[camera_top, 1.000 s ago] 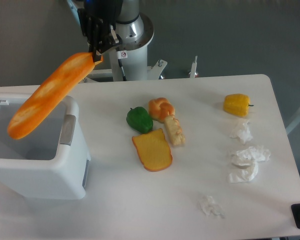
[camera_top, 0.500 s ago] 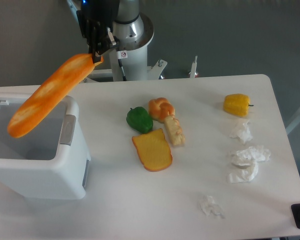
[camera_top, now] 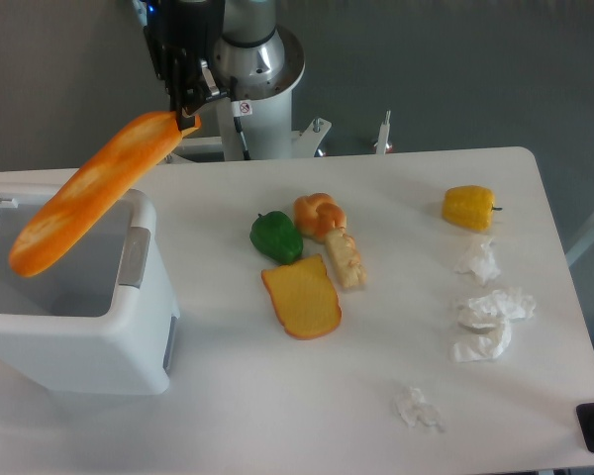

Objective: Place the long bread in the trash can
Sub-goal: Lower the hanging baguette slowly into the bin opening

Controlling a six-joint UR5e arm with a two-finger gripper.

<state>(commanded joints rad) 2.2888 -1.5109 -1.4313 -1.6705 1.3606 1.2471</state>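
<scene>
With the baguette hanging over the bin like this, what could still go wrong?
1. The gripper pinches only the top end of the long bread, so the loaf may swing or slip.
2. The bread hangs slanted across the trash can opening; released now, its upper end might catch the rim and tip onto the table.

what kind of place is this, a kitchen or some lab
Most likely a robot lab, not a kitchen: an arm's tool holds a long bread over a white trash can, with toy-looking food such as a green pepper and crumpled tissues spread on a bare white table.
</scene>
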